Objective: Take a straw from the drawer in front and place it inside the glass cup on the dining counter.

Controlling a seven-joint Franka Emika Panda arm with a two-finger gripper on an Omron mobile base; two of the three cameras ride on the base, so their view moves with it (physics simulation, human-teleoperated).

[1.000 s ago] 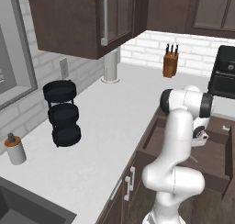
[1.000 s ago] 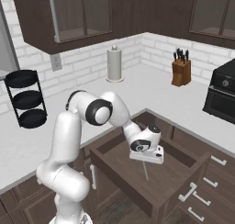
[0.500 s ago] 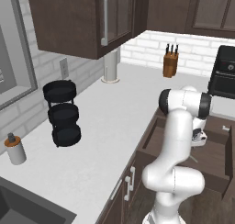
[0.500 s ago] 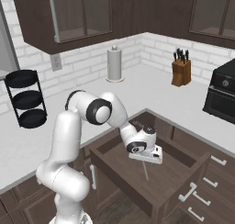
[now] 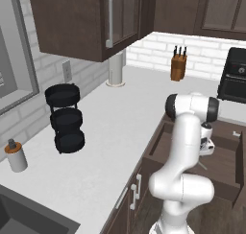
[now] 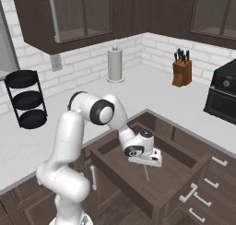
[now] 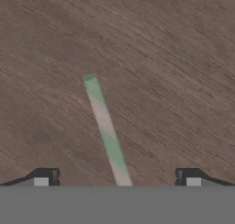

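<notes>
The drawer (image 6: 115, 148) stands pulled out below the white counter, its brown floor bare except for the straw (image 6: 146, 173). The straw lies flat as a thin pale stick. My gripper (image 6: 145, 163) hangs inside the drawer just above the straw, pointing down at it. In the hand view the straw (image 7: 105, 131) runs from the middle of the floor down between my two fingertips, and my gripper (image 7: 117, 177) is open with nothing touching the fingers. From the left, the arm covers part of the drawer (image 5: 223, 163). The glass cup and the dining counter are out of view.
On the counter stand a knife block (image 6: 182, 72), a paper towel roll (image 6: 115, 65), a black three-tier rack (image 6: 25, 99) and a soap dispenser (image 5: 16, 156). A black oven (image 6: 223, 97) sits at the right. Shut drawers with silver handles (image 6: 203, 196) lie right of the open one.
The hand has shifted slightly left and lower inside the drawer, closer over the straw. The jaws stay wide open and the straw has not moved.
</notes>
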